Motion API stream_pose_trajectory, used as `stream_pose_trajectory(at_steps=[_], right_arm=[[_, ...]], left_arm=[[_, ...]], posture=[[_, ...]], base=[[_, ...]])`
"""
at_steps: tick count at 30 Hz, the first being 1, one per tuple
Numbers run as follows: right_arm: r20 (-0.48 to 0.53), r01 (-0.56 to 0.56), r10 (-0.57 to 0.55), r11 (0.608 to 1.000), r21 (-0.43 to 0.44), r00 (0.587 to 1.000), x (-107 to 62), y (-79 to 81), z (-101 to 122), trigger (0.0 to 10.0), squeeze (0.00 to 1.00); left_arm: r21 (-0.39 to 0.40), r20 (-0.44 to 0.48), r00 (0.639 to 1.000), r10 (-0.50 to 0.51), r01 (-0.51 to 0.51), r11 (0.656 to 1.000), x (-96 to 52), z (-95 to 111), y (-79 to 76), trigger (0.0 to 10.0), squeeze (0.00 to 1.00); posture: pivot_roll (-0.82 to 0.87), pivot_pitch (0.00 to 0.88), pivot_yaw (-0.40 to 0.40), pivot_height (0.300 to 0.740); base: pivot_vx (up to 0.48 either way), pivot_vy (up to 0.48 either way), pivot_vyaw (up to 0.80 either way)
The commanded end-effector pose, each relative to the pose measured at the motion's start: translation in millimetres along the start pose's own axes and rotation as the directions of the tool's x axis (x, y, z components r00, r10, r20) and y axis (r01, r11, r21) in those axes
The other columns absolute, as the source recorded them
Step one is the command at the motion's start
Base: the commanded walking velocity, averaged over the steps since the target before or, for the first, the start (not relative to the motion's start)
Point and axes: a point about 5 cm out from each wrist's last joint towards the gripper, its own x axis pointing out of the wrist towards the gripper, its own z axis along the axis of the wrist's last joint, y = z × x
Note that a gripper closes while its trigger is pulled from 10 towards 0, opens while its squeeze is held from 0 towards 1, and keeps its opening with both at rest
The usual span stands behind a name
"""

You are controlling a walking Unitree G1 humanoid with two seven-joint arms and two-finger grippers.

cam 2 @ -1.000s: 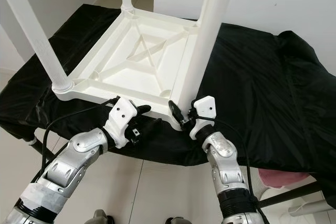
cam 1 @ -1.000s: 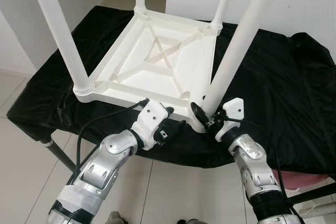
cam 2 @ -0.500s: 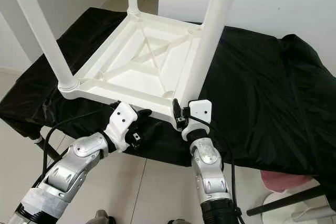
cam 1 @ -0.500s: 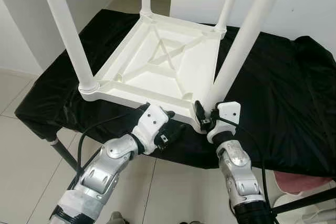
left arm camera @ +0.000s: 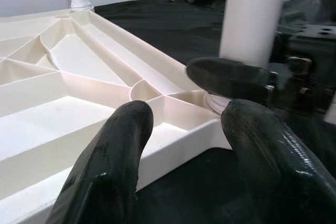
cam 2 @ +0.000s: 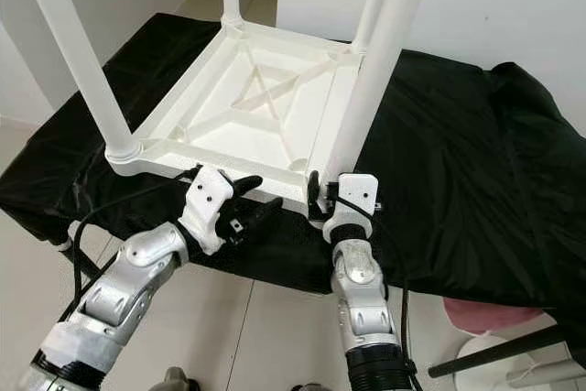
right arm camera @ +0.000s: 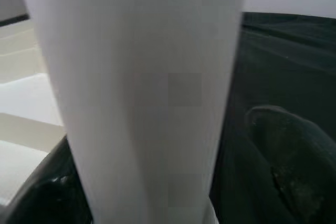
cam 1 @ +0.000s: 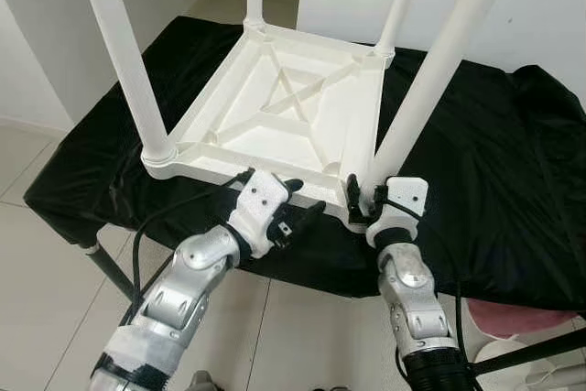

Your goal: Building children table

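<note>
A white children's table [cam 1: 275, 125] lies upside down on a black-covered bench, its legs pointing up. My right gripper [cam 1: 366, 203] sits at the foot of the near right leg [cam 1: 430, 80]. That leg [right arm camera: 142, 93] stands between its two fingers, which are open around it. My left gripper [cam 1: 300, 203] is open at the near rim of the tabletop, a hand's width left of that leg. Its two black fingers [left arm camera: 115, 150] stand apart, with the rim [left arm camera: 173, 145] just beyond them and nothing held.
The black cloth [cam 1: 476, 153] hangs over the bench's front edge and bunches at the far right. The near left leg [cam 1: 128, 61] rises steeply beside my left arm. Something pink [cam 1: 526, 318] sits low at the right. Pale floor tiles [cam 1: 37, 281] lie to the left.
The camera has shifted a little. My right forearm has swung from slanted to nearly upright under the near right leg, fingers still around its foot. The left gripper stays open by the rim.
</note>
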Motion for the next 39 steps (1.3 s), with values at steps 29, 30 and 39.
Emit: stream_pose_trajectory(at_steps=[29, 30, 39], right_arm=[[-0.041, 0.019, -0.023, 0.996, -0.086, 0.999, -41.4, -22.8, -14.2, 10.0, 0.00], [-0.039, 0.020, -0.023, 0.996, -0.086, 0.999, -41.5, -22.9, -13.7, 10.0, 0.00], [-0.030, 0.039, -0.042, 0.995, -0.088, 0.999, -41.8, -23.4, -11.2, 10.0, 0.00]], left_arm=[[0.242, -0.290, 0.941, -0.176, 0.250, 0.938, 11.9, -21.1, 56.0, 10.0, 0.73], [0.247, -0.293, 0.939, -0.178, 0.254, 0.935, 13.1, -20.1, 58.8, 10.0, 0.00], [0.248, -0.350, 0.915, -0.201, 0.297, 0.922, 19.4, -25.8, 64.4, 10.0, 0.00]], posture=[[-0.01, 0.100, 0.025, 0.740], [-0.01, 0.105, 0.031, 0.740], [-0.03, 0.121, 0.048, 0.740]], base=[[0.000, 0.000, 0.00], [0.000, 0.000, 0.00], [0.000, 0.000, 0.00]])
